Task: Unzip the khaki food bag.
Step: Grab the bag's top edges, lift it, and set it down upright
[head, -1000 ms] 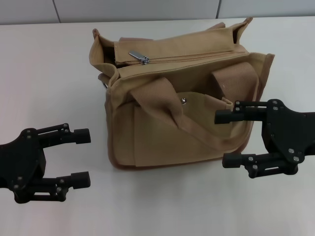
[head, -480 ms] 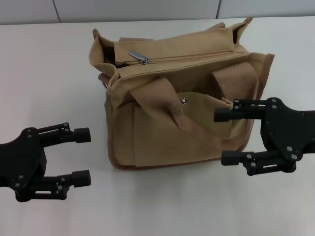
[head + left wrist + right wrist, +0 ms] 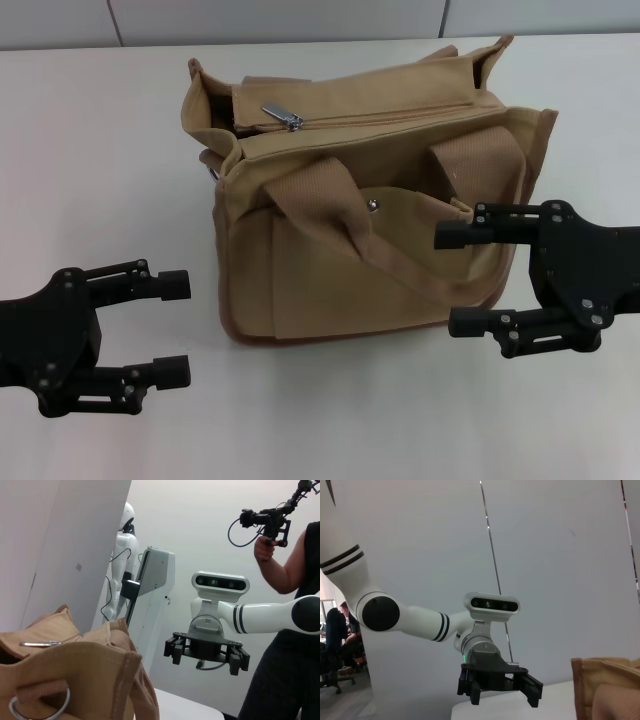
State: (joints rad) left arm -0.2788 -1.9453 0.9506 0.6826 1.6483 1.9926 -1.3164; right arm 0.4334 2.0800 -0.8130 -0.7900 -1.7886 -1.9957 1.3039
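Khaki food bag [image 3: 370,200] upright on table [image 3: 90,150], zipper pull [image 3: 283,116] up, reachable; left pincer [image 3: 175,330], right pincer [image 3: 455,280] flank it, both wide open, empty.

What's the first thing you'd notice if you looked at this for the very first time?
The big khaki food bag sitting in the middle of the white table, its silver zipper pull shining on top near the bag's left end. Then the two black robot hands, both open: the left hand low beside the bag, the right hand by its front right corner.
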